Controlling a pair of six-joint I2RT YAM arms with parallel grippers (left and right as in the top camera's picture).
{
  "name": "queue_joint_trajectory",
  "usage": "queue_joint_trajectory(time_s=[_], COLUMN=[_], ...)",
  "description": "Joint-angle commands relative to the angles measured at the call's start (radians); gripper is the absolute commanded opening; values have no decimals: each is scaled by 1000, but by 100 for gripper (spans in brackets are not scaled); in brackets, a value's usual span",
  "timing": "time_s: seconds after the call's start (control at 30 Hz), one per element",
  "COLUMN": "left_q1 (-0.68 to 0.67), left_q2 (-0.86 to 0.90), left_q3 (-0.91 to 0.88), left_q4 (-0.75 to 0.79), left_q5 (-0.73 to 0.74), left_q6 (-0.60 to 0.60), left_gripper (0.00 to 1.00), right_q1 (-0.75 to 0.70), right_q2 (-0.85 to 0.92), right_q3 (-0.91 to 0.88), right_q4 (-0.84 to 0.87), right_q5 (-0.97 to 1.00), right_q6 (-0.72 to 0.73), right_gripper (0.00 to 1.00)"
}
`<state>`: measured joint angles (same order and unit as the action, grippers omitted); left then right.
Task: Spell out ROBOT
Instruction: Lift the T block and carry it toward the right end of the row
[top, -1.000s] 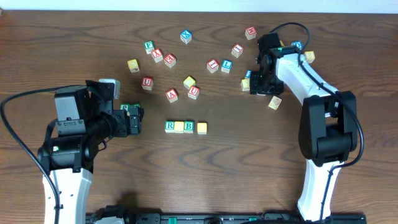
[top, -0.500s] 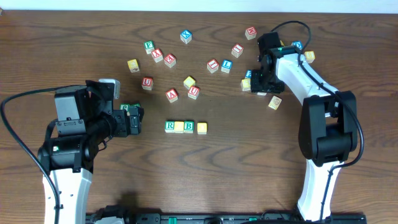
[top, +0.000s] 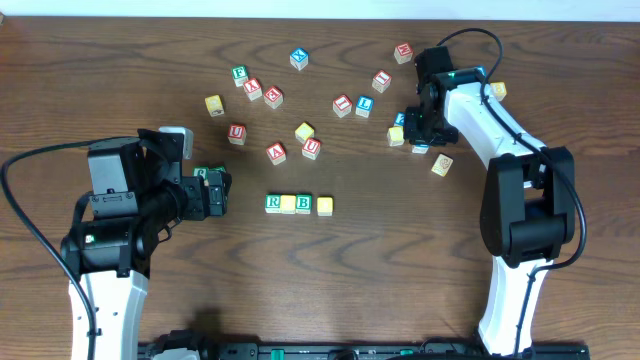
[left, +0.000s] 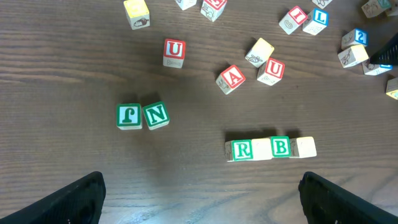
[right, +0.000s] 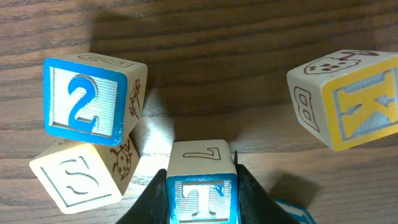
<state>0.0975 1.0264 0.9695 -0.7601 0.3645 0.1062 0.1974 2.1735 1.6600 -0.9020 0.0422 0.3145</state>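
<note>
T block (right: 202, 163) pinched by right tool (right: 202, 198); left tool (left: 202, 198) spread, empty.

You're in a robot lab or test cell, not a home. Evidence: left arm (top: 108, 245) & right arm (top: 522, 215), white-and-black, mounted on a black rail (top: 300, 351) at the front of a dark wood-grain bench (top: 390, 285), w/ letter blocks (top: 311, 148) scattered on it. Pale wall (top: 300, 7) behind; rest of room is out of frame.
</note>
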Motion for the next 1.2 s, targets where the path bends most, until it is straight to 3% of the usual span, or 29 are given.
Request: queue_joint_trajectory(time_s=[0.0,0.37,0.73,0.83,1.0,1.17], left_q1=[4,4,4,4,4,4], left_q2=[-2,-2,-2,-2,-2,-2], left_q3=[3,3,3,3,3,3], left_q4=[-3,-3,-3,-3,-3,-3], left_q5=[1,1,1,1,1,1], left_q6=[13,13,13,13,13,13], left_gripper=[97,97,97,97,97,97], right_q1=[6,7,58,109,225,387], right_q2=[1,-45,-267,-340,-447,-604], right_q3=[21,23,22,21,-1,-201], right_q4=[-18,-64,-185,-230,-241,-188], right_q5=[11,4,-21,-26,20,121], right_q6=[11,11,11,4,56,175], right_gripper=[20,15,7,1,1,1])
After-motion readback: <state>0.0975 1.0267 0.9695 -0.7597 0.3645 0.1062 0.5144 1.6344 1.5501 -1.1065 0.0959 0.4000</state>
